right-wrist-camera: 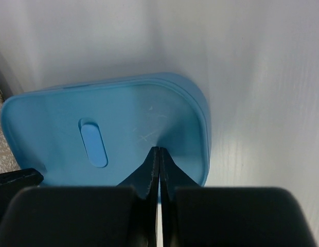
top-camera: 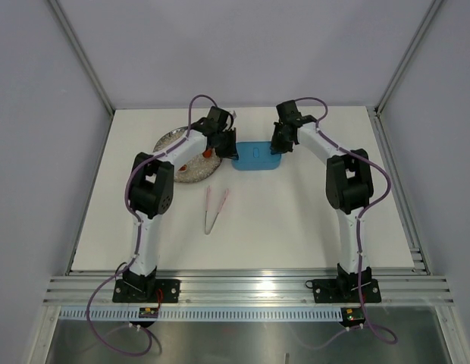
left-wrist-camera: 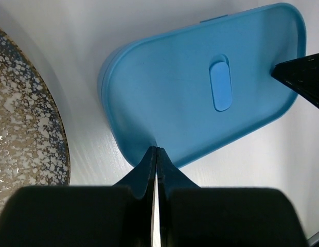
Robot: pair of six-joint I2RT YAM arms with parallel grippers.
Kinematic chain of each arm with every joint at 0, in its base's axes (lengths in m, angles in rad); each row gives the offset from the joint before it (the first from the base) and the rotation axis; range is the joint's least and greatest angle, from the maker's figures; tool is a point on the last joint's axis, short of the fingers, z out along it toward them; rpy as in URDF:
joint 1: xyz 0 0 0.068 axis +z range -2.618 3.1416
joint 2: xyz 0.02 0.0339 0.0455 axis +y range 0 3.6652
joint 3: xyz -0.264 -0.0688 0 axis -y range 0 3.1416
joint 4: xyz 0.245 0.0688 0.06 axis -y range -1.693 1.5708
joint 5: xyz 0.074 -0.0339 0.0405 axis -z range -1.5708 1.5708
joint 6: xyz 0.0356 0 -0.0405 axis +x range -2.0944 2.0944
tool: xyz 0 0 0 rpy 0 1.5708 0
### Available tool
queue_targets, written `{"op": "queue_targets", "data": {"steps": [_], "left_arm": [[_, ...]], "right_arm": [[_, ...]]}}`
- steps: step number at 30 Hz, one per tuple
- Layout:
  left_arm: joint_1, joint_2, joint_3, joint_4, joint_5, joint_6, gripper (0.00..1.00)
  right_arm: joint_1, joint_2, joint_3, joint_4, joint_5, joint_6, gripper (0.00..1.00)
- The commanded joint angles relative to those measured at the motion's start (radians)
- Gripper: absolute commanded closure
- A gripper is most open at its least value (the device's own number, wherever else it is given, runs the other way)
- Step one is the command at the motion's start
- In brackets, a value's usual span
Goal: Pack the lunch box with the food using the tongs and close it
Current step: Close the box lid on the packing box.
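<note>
Top external view showed, nearest the arm bases, the tongs [top-camera: 214, 208] lying loose on the white counter [top-camera: 311, 220], touched by neither arm. Beyond them on the left sat the speckled plate [top-camera: 168, 138], carrying what looked like food [top-camera: 208, 152]: two small red-orange bits. Just right of the plate lay the lunch box [top-camera: 256, 157], its flat blue lid [left-wrist-camera: 221, 85] on.

The left gripper [left-wrist-camera: 157, 153] had its jaws pressed together on nothing, with its tip at the lid's rim near the plate-side end. The right gripper [right-wrist-camera: 158, 152], likewise pressed together and empty, had its tip on the lid's top toward the other end.

Judging from this, the box was not yet opened or filled. Two closed tips on slick plastic had no hold. A push could skate off the lid or shove the light box sideways into the plate. Prying at one end alone could flip the lid or tip the box.
</note>
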Motion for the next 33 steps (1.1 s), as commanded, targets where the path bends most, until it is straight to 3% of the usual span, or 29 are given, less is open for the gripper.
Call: {"op": "queue_targets", "data": {"steps": [1, 10, 20, 28, 31, 33], "left_arm": [[-0.002, -0.108, 0.003, 0.007, -0.001, 0.015, 1.0], [-0.002, -0.231, -0.06, 0.038, -0.023, 0.021, 1.0], [-0.005, -0.004, 0.037, -0.006, -0.009, 0.003, 1.0], [-0.007, -0.077, -0.016, -0.051, -0.058, 0.038, 1.0], [-0.007, -0.171, 0.004, -0.083, -0.067, 0.06, 1.0], [-0.01, -0.231, 0.007, -0.097, -0.07, 0.075, 1.0]], "right_arm": [[0.01, -0.098, 0.005, -0.03, 0.019, -0.008, 0.98], [0.027, -0.181, -0.017, -0.003, 0.021, -0.003, 0.92], [0.036, 0.008, -0.041, -0.021, 0.019, 0.007, 0.91], [0.036, -0.182, -0.089, -0.012, 0.021, 0.009, 0.89], [0.035, -0.308, -0.089, -0.012, 0.056, 0.012, 0.77], [0.036, -0.4, -0.107, -0.013, 0.106, 0.012, 0.54]]}}
